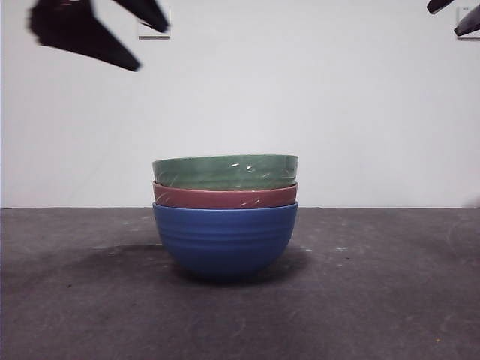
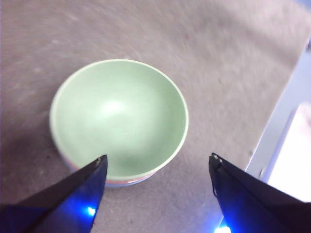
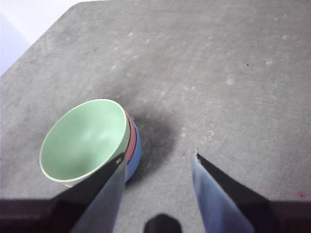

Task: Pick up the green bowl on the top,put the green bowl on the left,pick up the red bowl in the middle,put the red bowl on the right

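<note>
At the centre of the dark surface (image 1: 75, 300), the front view shows three nested bowls — the green bowl (image 1: 225, 171) on top, the red bowl (image 1: 225, 197) beneath, a blue bowl (image 1: 225, 240) at the base. A claw hangs high at 10 o'clock, apart from the stack.

From the left wrist, the left claw (image 2: 158, 162) hovers spread wide above the green bowl (image 2: 119, 116).

From the right wrist, the right claw (image 3: 158, 162) waits, parted and empty, beside the stack.

First step — nothing grasped yet. Next, I judge, the left claw must descend and pinch the green rim.
</note>
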Motion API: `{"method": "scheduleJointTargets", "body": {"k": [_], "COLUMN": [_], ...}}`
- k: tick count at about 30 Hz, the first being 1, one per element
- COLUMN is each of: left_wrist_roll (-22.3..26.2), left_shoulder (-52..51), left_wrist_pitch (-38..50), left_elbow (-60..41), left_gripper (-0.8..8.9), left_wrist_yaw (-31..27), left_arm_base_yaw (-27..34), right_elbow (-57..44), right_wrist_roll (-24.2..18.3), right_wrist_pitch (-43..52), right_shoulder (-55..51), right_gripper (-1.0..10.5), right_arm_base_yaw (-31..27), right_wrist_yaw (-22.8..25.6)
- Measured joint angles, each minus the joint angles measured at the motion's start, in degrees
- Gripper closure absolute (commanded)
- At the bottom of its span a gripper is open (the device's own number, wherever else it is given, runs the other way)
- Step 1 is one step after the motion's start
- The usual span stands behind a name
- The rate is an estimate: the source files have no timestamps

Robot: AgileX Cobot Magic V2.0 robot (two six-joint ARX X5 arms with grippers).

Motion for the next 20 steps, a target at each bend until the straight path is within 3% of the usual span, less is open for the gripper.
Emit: {"method": "scheduleJointTargets", "body": {"k": [5, 11, 20], "left_wrist_roll": [7.2, 12.9, 16.9], "left_shoulder": [7.5, 15.2, 22.9], "left_wrist_pitch": [-5.6, -6.0, -6.1], "left_elbow": [6.4, 9.4, 9.5], "left_gripper": [4.63, 4.63, 4.72], "left_wrist_yaw": [-6.0, -12.6, -12.9], "left_arm_base_yaw": [-7.1, -12.6, -14.2], "right_elbow": [0.0, 0.0, 0.0], "right_wrist_roll": [0.0, 0.0, 0.0], "right_wrist_pitch": [0.0, 0.0, 0.0], "right_shoulder": [0.3, 0.4, 0.4], "right_gripper": [7.2, 7.2, 7.2], "right_arm_base_yaw": [0.0, 0.0, 0.0], "right_wrist_yaw": [0.0, 0.0, 0.0]}}
